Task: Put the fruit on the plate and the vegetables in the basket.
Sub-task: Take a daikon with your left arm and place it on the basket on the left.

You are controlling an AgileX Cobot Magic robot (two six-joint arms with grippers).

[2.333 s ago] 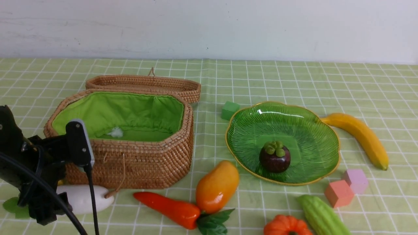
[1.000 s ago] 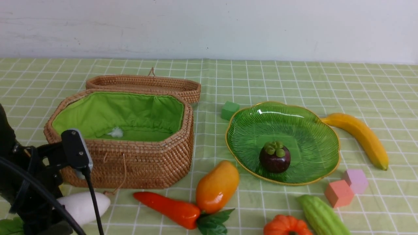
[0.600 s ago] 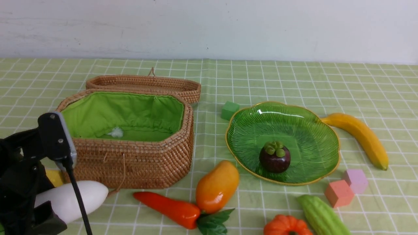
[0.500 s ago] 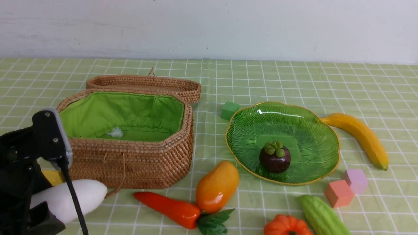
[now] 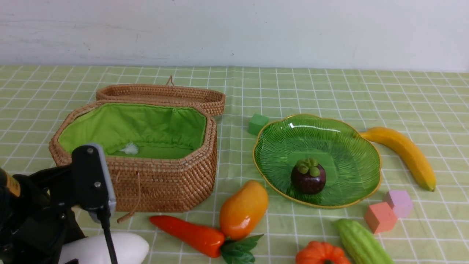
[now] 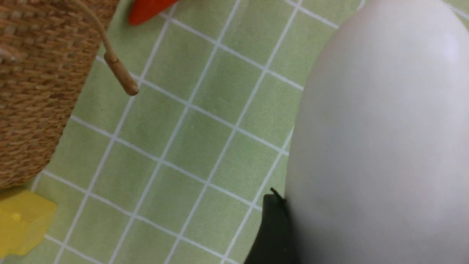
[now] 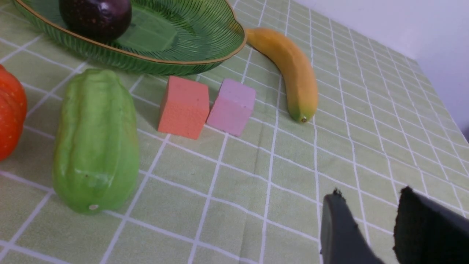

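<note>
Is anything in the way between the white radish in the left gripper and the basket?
Only the basket's own near wall, which faces the radish; it has to go over that rim. The lid lies folded back behind, and the opening is uncovered.

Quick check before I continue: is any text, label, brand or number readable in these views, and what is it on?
Yellow sticker on left arm: dark marks, too blurred to read.
Radish, basket, plate: no print visible.
Nothing else legible in any view.
</note>
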